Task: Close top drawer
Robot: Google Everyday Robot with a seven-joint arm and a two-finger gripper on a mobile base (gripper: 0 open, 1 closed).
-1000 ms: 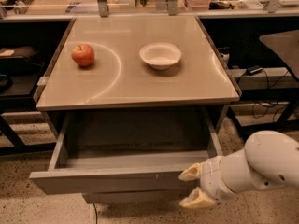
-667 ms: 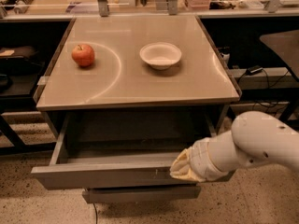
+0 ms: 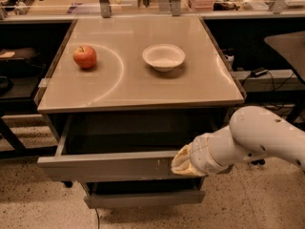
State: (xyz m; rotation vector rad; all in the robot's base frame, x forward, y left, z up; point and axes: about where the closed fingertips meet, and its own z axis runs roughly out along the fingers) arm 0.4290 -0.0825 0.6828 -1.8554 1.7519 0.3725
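Note:
The top drawer is a wide grey metal drawer under the tabletop, pulled partly out, its plain front facing me and its tray dark and empty. My gripper comes in from the right on a white arm and presses against the right part of the drawer front at its upper edge.
A red apple and a white bowl sit on the beige table. A narrower lower drawer front sticks out below. Dark shelves and cables stand left and right. Speckled floor lies in front.
My gripper has moved forward, pushing the drawer front. The top drawer has slid inward, showing less of its tray.

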